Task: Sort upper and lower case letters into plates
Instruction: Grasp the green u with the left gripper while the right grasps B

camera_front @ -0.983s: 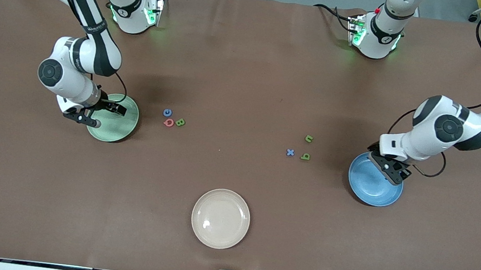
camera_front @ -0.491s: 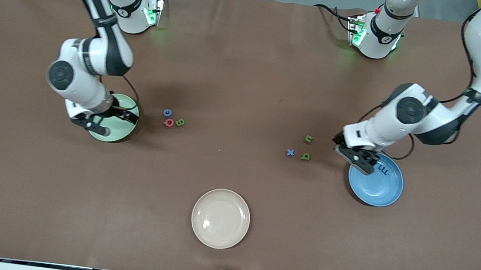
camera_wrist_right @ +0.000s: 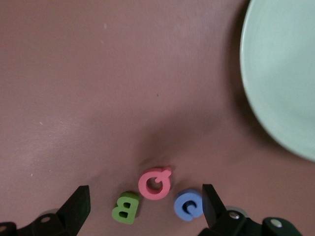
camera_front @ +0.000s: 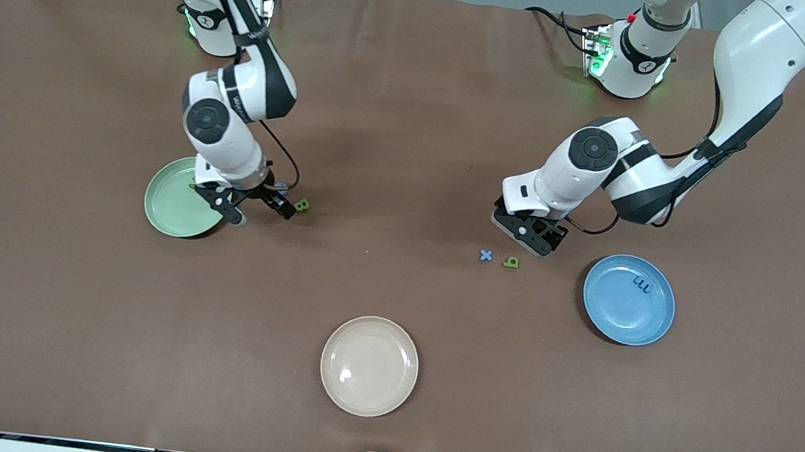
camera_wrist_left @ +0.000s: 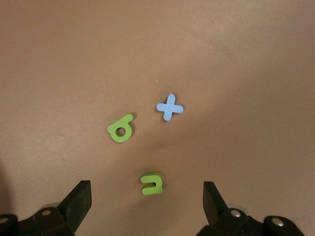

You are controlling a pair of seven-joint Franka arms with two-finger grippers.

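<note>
The mint green plate (camera_front: 174,201) lies toward the right arm's end of the table. The bright blue plate (camera_front: 628,308) lies toward the left arm's end and holds a blue letter m (camera_front: 641,283). My right gripper (camera_front: 261,215) is open and empty over a pink Q (camera_wrist_right: 155,182), a blue C (camera_wrist_right: 188,204) and a green B (camera_wrist_right: 125,207), beside the mint plate (camera_wrist_right: 280,73). My left gripper (camera_front: 533,239) is open and empty over a green n (camera_wrist_left: 151,183). A green b (camera_wrist_left: 121,129) and a blue x (camera_wrist_left: 170,107) lie close by.
A cream-white plate (camera_front: 369,365) lies near the table's front edge, midway along it. The green B (camera_front: 302,205), blue x (camera_front: 485,254) and green b (camera_front: 511,262) show on the brown tabletop; the Q and n are hidden under the grippers in the front view, the C only partly.
Both arms swung inward from over their plates: the right gripper from the mint plate to the Q, C, B group, the left from the blue plate to the n. The m now shows in the blue plate.
</note>
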